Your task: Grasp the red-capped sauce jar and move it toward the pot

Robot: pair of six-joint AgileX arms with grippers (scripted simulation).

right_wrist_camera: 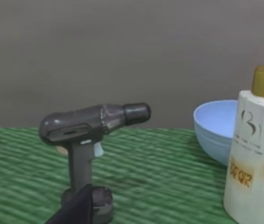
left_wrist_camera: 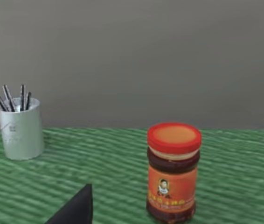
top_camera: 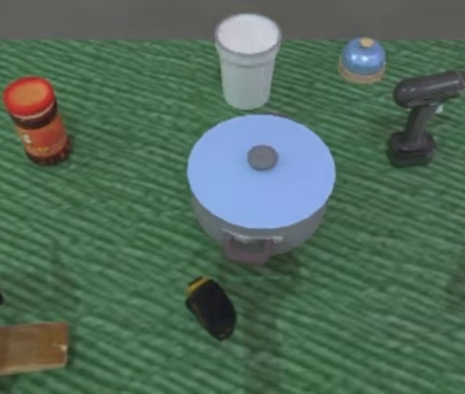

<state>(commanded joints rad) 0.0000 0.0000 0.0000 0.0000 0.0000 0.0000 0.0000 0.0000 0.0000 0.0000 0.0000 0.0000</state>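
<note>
Red-capped sauce jar point(top_camera: 37, 121) stands upright, left of the pot point(top_camera: 260, 185) — well apart; end effector states unreadable.

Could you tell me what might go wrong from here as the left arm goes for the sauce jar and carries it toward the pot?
1. The red-capped sauce jar stands upright and narrow, not yet held; an off-centre approach by the left gripper could tip it over.
2. The white cup stands close behind the pot; a path drifting that way could knock it.
3. The pot's lid sits high, so a low carry could strike the rim or the knob.
</note>
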